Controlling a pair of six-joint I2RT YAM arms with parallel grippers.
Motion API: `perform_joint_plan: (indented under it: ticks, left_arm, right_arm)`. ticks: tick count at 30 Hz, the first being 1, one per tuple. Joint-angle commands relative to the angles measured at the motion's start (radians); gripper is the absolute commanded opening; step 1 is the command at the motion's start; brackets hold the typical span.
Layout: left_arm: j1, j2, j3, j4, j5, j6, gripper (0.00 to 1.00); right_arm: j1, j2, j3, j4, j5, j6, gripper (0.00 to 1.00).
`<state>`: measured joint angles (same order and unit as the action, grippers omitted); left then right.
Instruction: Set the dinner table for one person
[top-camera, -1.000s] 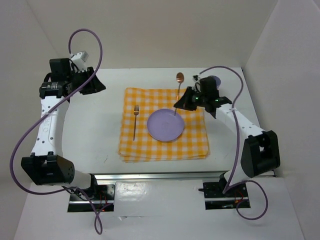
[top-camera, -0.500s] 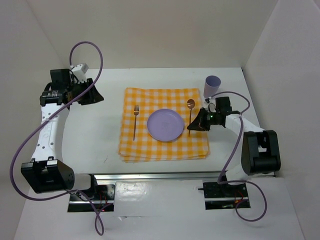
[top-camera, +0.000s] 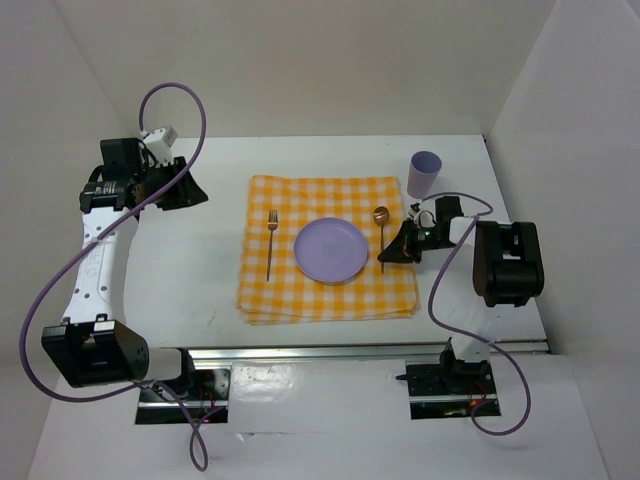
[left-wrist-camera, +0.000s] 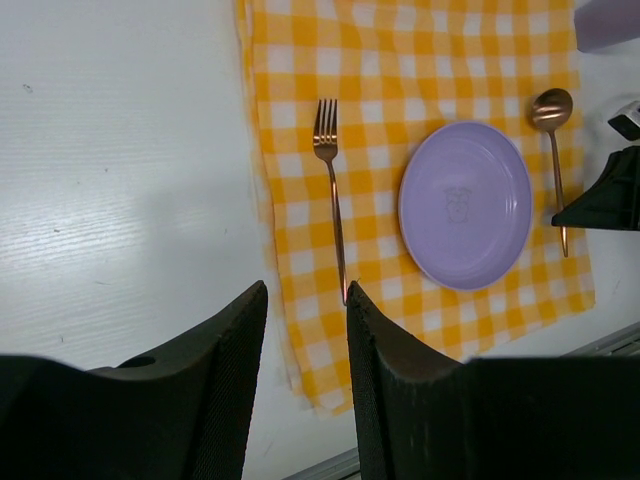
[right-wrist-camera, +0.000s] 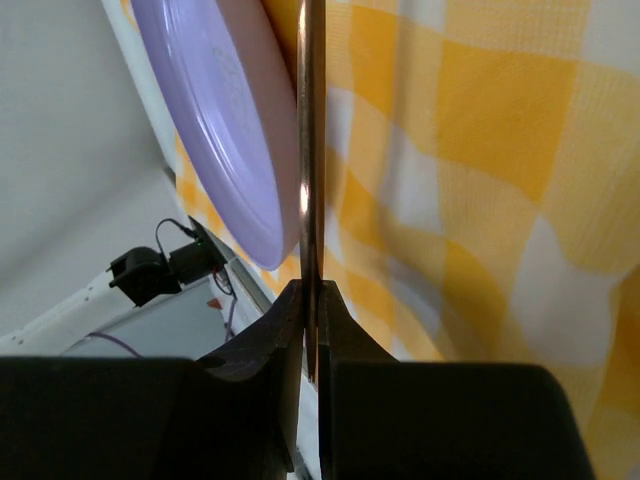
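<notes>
Setting nearly laid on the surface (top-camera: 190, 280); spoon release judged left.
The checked cloth (top-camera: 330, 295) is spread by the near edge, the plate (top-camera: 330, 250) centred on it, the cup (top-camera: 424, 173) stood towards the far right corner, the fork (top-camera: 270, 245) laid left of the plate, the spoon (top-camera: 381, 232) right. The spoon handle is clamped by the right end effector (right-wrist-camera: 310, 300); the left end effector (left-wrist-camera: 305, 300) is held apart by the left edge. No writing can be read.

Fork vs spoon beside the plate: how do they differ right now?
Fork lies left of the plate, untouched; spoon is right of it, its handle pinched in the right tool. Fork ends in tines; spoon in a round bowl. Shared: copper colour, thin handles, heads toward the checked cloth's far edge.
</notes>
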<state>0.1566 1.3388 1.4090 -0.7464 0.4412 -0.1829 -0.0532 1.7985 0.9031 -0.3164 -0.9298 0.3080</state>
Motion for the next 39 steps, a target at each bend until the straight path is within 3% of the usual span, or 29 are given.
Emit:
perform_joint_plan:
  ticks: [1, 8, 13, 18, 39]
  left_arm:
    - [0.003, -0.009, 0.001, 0.036, 0.024, 0.01, 0.45]
    - [0.003, -0.009, 0.01, 0.036, 0.042, 0.01, 0.45]
    - [0.003, 0.0, 0.01, 0.036, 0.042, 0.01, 0.45]
    - [0.003, 0.0, 0.021, 0.027, 0.051, 0.01, 0.45]
    - [0.003, 0.0, 0.021, 0.027, 0.07, 0.01, 0.45]
  right_arm:
    - [0.001, 0.048, 0.046, 0.048, -0.098, -0.024, 0.0]
    - [0.001, 0.07, 0.056, 0.039, -0.049, -0.033, 0.0]
    - [-0.008, 0.123, 0.086, 0.048, -0.107, -0.033, 0.0]
    - [-0.008, 0.099, 0.063, 0.037, -0.069, -0.033, 0.19]
    - [-0.039, 0.055, -0.029, 0.051, -0.055, 0.003, 0.3]
